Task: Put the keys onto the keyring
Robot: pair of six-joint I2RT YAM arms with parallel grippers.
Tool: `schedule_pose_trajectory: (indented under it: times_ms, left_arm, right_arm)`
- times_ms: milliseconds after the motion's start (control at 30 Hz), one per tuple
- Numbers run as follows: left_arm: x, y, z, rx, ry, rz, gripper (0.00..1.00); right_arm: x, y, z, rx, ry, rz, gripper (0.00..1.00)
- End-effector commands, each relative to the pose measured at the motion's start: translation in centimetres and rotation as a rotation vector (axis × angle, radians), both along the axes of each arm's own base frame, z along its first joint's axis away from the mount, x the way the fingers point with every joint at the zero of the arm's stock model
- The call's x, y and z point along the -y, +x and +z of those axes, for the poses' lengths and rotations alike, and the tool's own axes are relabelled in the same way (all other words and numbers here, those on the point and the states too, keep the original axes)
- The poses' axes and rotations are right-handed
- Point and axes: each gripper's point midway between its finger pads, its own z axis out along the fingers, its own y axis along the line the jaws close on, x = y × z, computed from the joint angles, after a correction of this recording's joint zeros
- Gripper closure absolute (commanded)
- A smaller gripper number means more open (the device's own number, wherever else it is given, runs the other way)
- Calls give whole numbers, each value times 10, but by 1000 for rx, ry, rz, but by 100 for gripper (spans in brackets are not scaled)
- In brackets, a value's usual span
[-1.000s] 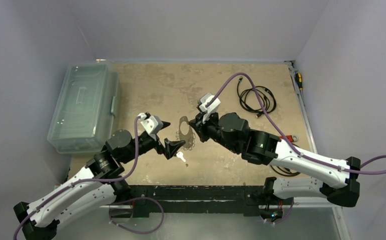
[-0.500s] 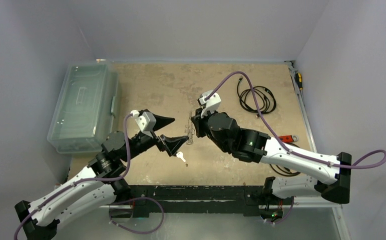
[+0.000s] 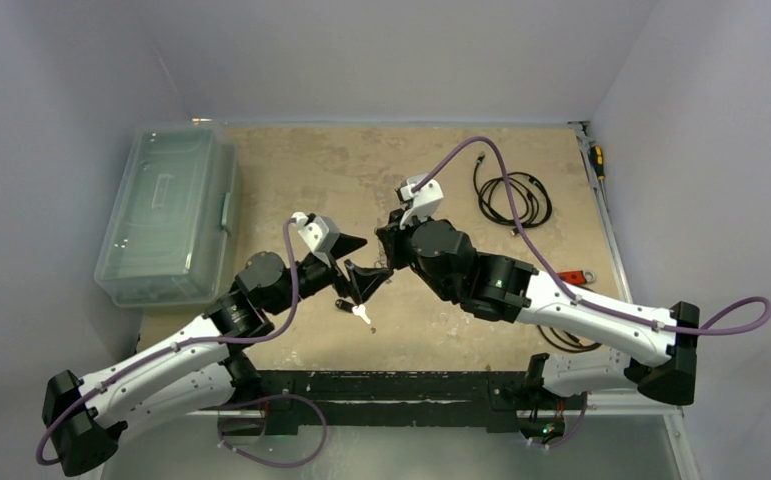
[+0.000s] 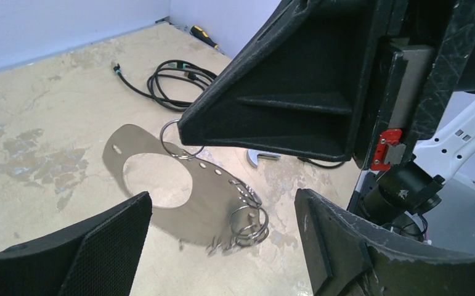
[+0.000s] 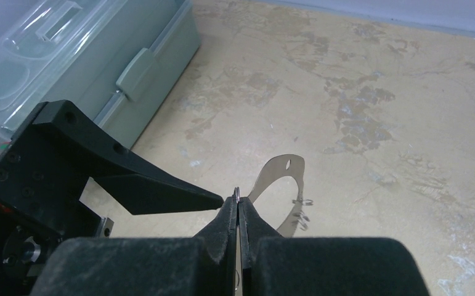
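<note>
- Two claws meet over the middle of the bench [image 3: 291,170]. The right claw [image 5: 238,208] is pinched fully closed on a thin wire ring [image 4: 178,140] threaded through the keyring [image 4: 161,179]. The left claw [image 3: 359,262] gapes wide, with nothing between its fingers [image 4: 108,250].
- The keyring hangs tilted from that pinch, just ahead of the left claw's opening. Whether its low end touches the bench I cannot tell.
- As I judge it, the step in hand is bringing the left claw in to take the keyring from the right claw. The right claw grips very little metal (a single loop of wire), so slow, even motion is wise. A jerk could swing or twist the plate.
- When the left claw takes the plate, it would do best to close on the flat edge. That is away from the small rings [image 4: 247,219] at the low end and leaves them free for threading.
- Below the claws, the silver key [image 3: 362,316] lies on the bench, not on the keyring. A dark speck beside it may be the black-headed key, but it is too small to be sure.
- Well apart sit the coiled cable [image 3: 511,195], the wrench [image 3: 573,275] and the clear box [image 3: 166,215]. None is in the way.
</note>
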Motion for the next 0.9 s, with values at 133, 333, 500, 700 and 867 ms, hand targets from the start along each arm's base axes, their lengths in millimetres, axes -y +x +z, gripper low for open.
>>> schedule_pose_trajectory:
  times_ms: [133,333,500,700,867]
  left_arm:
    - [7,5,16,39,-39,11,31]
    - [-2,16,6,12,47,81,53]
    - [-6,13,9,20,68,83,74]
    - [-5,10,11,21,94,67,86]
    - [-4,9,5,6,128,58,100]
  right_arm:
    - [-6,1,27,11,97,-9,100]
    - [-10,-4,23,-14,94,15,100]
    - [-12,-7,22,-26,97,30,100]
    - [-15,-11,17,-41,88,42,100]
    - [-16,-11,13,-48,78,42,100]
